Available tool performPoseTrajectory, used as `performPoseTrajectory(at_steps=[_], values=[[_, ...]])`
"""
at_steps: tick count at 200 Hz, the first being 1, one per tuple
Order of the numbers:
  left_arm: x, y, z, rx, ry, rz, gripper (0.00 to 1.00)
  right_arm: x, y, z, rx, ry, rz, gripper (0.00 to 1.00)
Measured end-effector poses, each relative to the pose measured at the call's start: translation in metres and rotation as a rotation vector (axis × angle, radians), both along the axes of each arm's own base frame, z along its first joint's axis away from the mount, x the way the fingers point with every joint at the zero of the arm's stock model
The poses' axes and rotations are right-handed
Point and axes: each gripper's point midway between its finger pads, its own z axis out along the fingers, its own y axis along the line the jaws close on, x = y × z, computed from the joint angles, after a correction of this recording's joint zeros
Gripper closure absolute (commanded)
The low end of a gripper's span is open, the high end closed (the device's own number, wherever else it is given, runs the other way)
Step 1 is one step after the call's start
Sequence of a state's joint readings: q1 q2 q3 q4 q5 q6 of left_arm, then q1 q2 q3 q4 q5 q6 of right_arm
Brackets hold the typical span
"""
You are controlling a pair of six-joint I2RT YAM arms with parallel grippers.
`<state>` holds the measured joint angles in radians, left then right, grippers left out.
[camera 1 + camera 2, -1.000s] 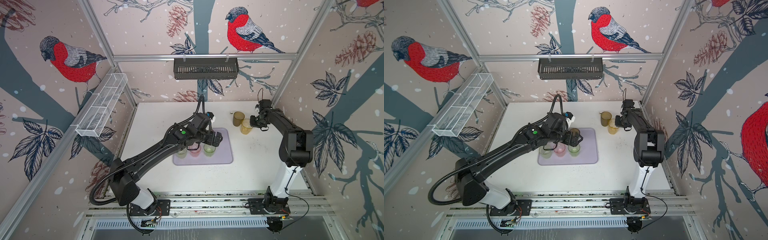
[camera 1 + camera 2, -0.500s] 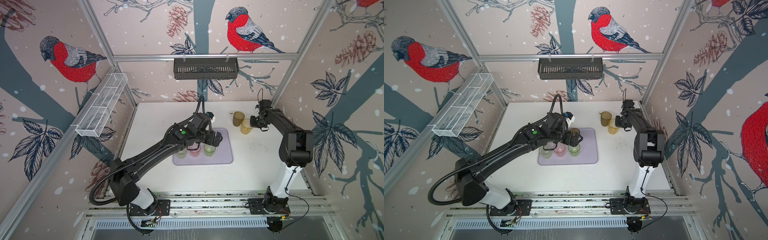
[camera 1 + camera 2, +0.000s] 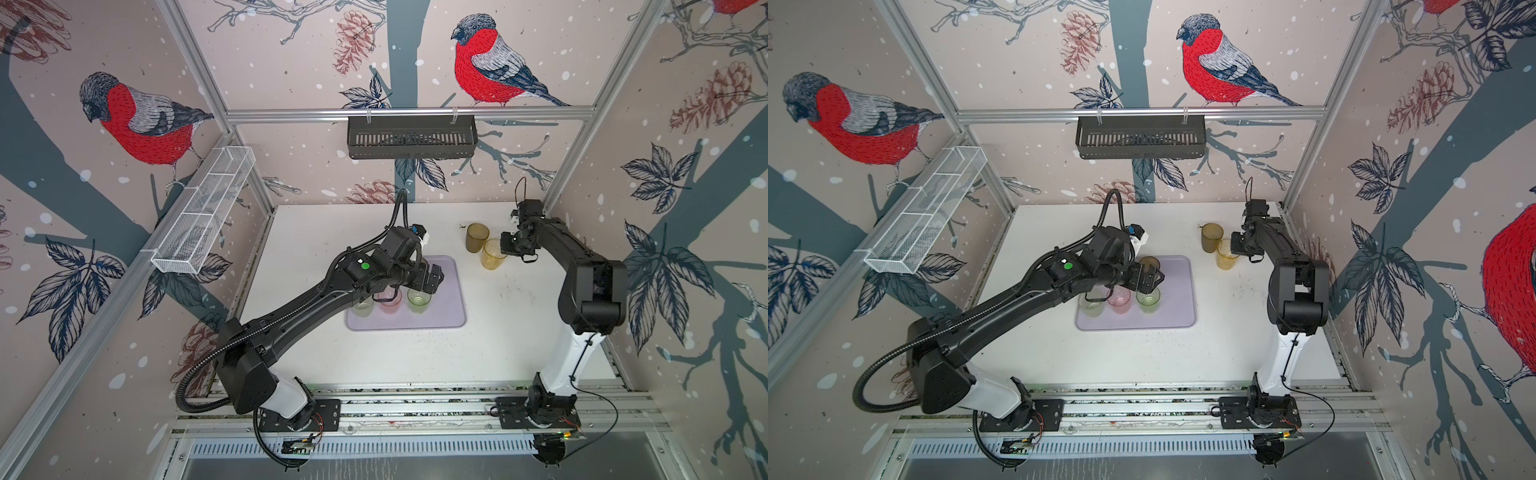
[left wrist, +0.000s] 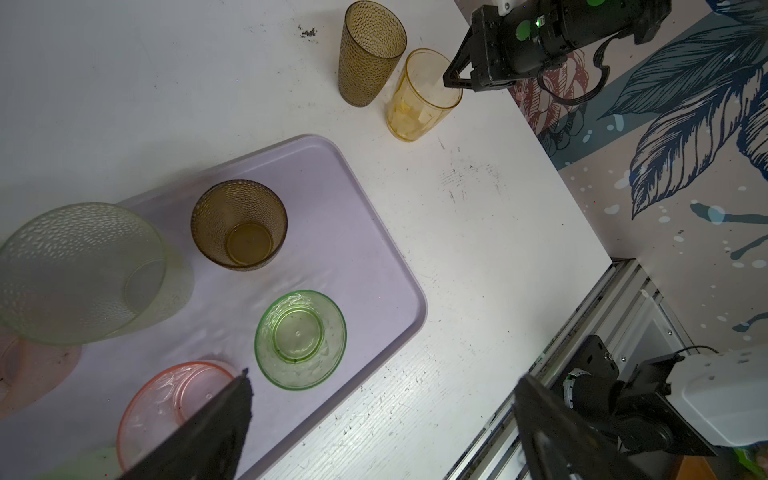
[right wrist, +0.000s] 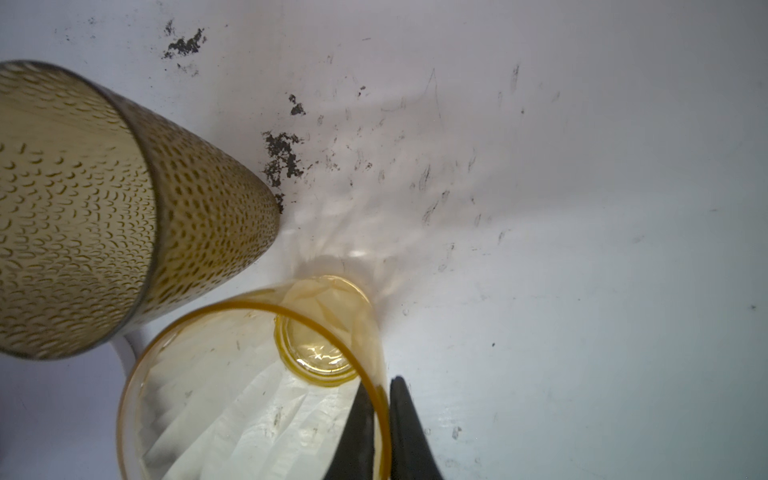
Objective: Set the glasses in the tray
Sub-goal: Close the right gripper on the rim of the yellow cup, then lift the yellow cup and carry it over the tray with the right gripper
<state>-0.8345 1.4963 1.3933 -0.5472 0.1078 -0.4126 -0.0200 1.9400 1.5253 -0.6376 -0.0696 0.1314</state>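
pinching the yellow-amber glass [image 4: 419, 95] by its wall, one finger inside, the right gripper [image 5: 382, 384] is clamped that way, i judge, because the olive glass [image 4: 370, 54] crowds it on the table [image 4: 478, 249] outside the tray [image 4: 374, 249]; the left gripper [image 3: 430, 277] gapes wide over the tray.

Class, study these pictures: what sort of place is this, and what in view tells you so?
Probably a robotics test cell: a black left robot arm and right robot arm bolted to an aluminium base rail, at a white tabletop boxed in by aluminium frame posts and bird-patterned wall panels.
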Motion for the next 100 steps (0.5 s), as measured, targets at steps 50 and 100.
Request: performPoseTrajectory(at_steps=[50,100], values=[[-0.0001,0.0000,0.0000,0.000,0.000,0.000,0.02,-0.0026,-0.0004,0.0000,0.000,0.009,0.000,0.92],[-0.0004,0.0002,-0.0017,0.002,0.003,-0.001,0.02,-0.0042,-0.0002,0.0051,-0.002,0.003,0.002,0.95]])
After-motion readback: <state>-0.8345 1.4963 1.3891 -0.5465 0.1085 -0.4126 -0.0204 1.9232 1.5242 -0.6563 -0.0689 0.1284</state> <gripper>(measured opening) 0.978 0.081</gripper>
